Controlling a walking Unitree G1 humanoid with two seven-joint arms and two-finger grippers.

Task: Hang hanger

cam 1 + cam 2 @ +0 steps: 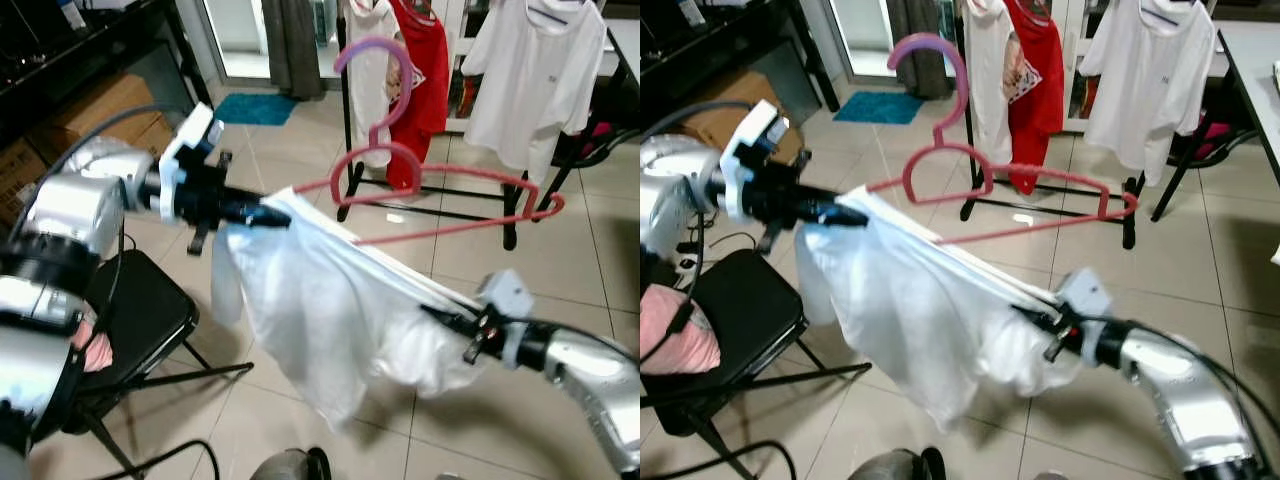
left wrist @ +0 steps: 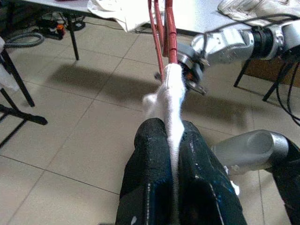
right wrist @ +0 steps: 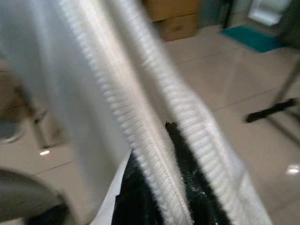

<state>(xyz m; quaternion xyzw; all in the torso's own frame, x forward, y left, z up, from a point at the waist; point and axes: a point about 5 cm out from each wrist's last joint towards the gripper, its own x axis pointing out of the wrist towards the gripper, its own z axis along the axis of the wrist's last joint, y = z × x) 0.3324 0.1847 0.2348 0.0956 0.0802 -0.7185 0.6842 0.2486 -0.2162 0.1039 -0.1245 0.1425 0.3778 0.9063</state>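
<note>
Your left hand [image 1: 268, 213] is clamped on one edge of the white shirt [image 1: 320, 320], its fingers [image 2: 154, 164] pressed together with the cloth running between them. Your right hand [image 1: 447, 320] pinches the ribbed hem at the shirt's other end, so the shirt hangs stretched between your two hands, sagging in the middle above the tiled floor [image 1: 300, 140]. The red hanger [image 1: 420, 190] sits partly inside the shirt, one end tucked in by your left hand, its far end and hook [image 1: 375, 70] sticking out above the shirt. Beyond the shirt stands a clothes rack [image 1: 440, 205] with a red shirt [image 1: 425, 60] and white shirts. Left of the shirt, under your left arm, is a black chair [image 1: 140, 310].
</note>
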